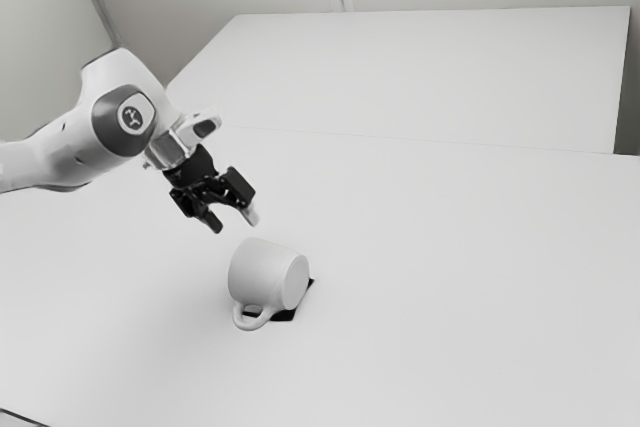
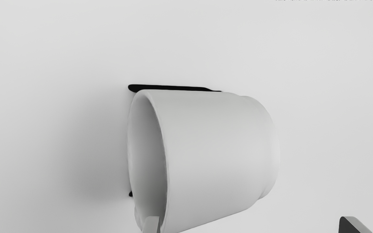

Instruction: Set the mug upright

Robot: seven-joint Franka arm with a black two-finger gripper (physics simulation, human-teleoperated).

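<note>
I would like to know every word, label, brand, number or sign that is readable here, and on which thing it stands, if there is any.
No words, brands or numbers can be read.
Arm: a round badge with a small sign, too small to make out.
Mug: no text on the sides that show.
Dark specks, cut off: unreadable, perhaps not writing.
</note>
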